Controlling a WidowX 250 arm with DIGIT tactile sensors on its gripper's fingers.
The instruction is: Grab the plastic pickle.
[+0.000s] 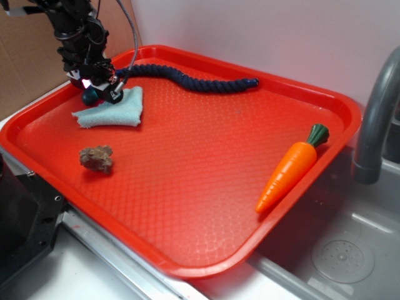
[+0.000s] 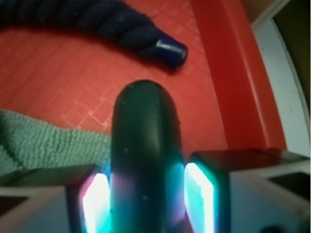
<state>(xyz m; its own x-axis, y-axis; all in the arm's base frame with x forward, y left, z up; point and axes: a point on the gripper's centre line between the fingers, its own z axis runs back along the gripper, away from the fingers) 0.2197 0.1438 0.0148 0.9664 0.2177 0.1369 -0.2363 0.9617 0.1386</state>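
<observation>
Here the plastic pickle [image 2: 146,155] sits clamped between the tool [image 2: 148,199] pads.

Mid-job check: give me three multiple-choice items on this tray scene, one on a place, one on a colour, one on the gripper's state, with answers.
1. Where does the orange toy carrot lie on the red plastic tray?
A. By the rim next to the sink
B. On the cloth
C. Under the gripper

2. What colour is the twisted rope?
A. Yellow
B. Dark blue
C. White

3. What is the gripper doing?
A. Open, holding nothing
B. Shut on the small smooth dark teal-green plastic pickle
C. Shut on the brown lump

Answers:
1. A: the exterior view shows the carrot along the tray edge beside the sink.
2. B: both views show it navy.
3. B: the wrist view shows the pickle between both fingers, near the light teal cloth.
</observation>
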